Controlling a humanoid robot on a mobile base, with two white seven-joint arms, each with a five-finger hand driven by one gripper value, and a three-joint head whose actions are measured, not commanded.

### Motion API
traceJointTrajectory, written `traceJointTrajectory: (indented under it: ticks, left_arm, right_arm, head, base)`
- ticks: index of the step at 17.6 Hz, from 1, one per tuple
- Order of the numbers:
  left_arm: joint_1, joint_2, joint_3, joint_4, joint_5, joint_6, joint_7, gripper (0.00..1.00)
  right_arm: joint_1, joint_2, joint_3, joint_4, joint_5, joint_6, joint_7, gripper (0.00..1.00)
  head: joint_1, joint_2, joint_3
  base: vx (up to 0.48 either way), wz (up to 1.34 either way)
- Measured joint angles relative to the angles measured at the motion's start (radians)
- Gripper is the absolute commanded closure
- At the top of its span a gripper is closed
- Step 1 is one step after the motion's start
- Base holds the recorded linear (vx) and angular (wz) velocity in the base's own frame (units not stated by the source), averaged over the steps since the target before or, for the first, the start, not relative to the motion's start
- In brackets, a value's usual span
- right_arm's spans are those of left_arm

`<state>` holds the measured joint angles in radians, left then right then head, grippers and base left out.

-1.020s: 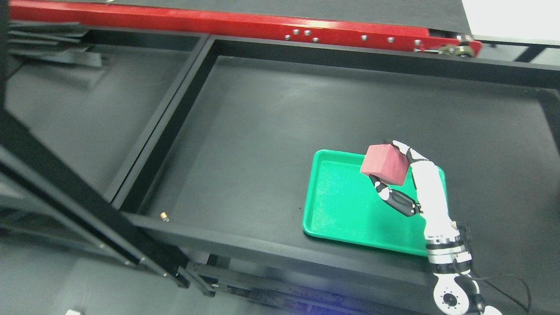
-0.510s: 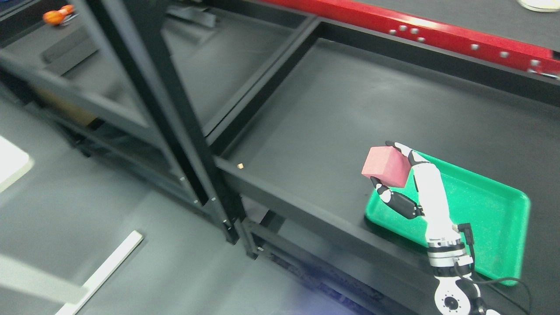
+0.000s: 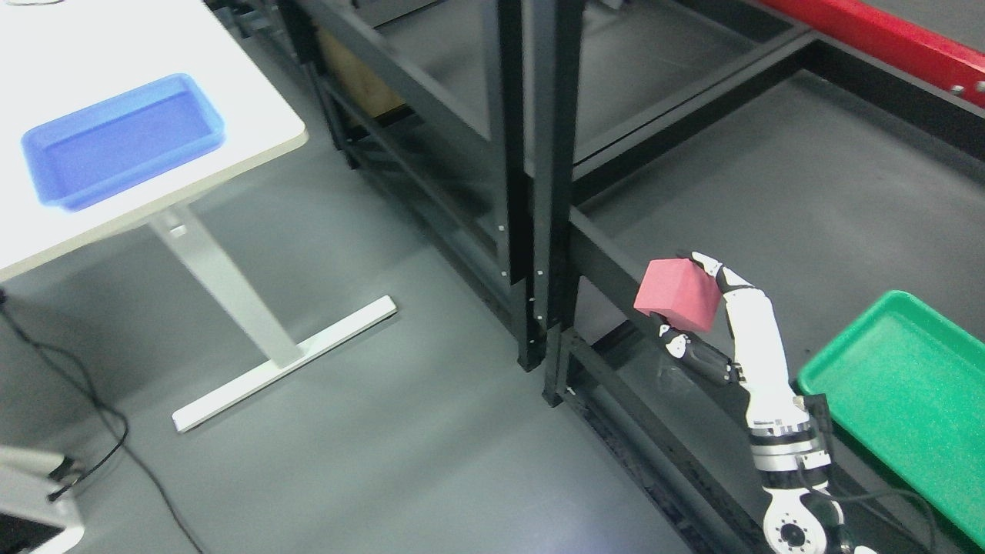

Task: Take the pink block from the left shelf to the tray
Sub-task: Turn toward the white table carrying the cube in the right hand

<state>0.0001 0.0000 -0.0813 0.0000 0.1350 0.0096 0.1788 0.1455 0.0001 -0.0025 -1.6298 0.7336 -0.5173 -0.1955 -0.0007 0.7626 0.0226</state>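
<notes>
Pink block [image 3: 677, 303] pinched by the right hand [image 3: 696, 315] in carry; next, placement in the blue tray [image 3: 123, 138], judged the target.

Grey floor, black shelving and a white table are seen.
The black shelving frame [image 3: 531, 177] is set beside the white table [image 3: 115, 61]; a red beam [image 3: 885, 38] is glimpsed, perhaps a rail; a black cable [image 3: 92, 408] is laid on the grey floor [image 3: 385, 431].

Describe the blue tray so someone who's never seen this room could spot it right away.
Find the white table at upper left, standing on a white leg. The blue tray lies on its top, shallow and rectangular. The only other tray, the green tray, sits on the black shelf at right.
</notes>
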Motion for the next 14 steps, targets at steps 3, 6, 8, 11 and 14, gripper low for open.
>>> traceJointTrajectory:
  ticks: [3,6,8,11,14]
  left_arm:
    - [0.000,0.000,0.000,0.000,0.000,0.000,0.000,0.00]
    - [0.000,0.000,0.000,0.000,0.000,0.000,0.000,0.00]
    - [0.000,0.000,0.000,0.000,0.000,0.000,0.000,0.00]
    - [0.000,0.000,0.000,0.000,0.000,0.000,0.000,0.00]
    - [0.000,0.000,0.000,0.000,0.000,0.000,0.000,0.00]
  right_arm:
    - [0.005,0.000,0.001,0.000,0.000,0.000,0.000,0.96]
    - [0.013,0.000,0.001,-0.001,0.000,-0.005,0.000,0.96]
    - [0.017,0.000,0.001,-0.001,-0.001,-0.008,0.000,0.96]
    - [0.023,0.000,0.002,-0.002,-0.001,-0.008,0.000,0.96]
    - [0.026,0.000,0.002,-0.002,-0.001,-0.008,0.000,0.96]
  head:
    - [0.0000,0.000,0.000]
    - [0.0000,0.000,0.000]
    - [0.0000,0.000,0.000]
    - [0.0000,0.000,0.000]
    - [0.0000,0.000,0.000]
  base:
    - [-0.145,0.89]
    - [-0.100,0.87]
    - [-0.036,0.80]
    - [0.023,0.61]
    - [0.095,0.42]
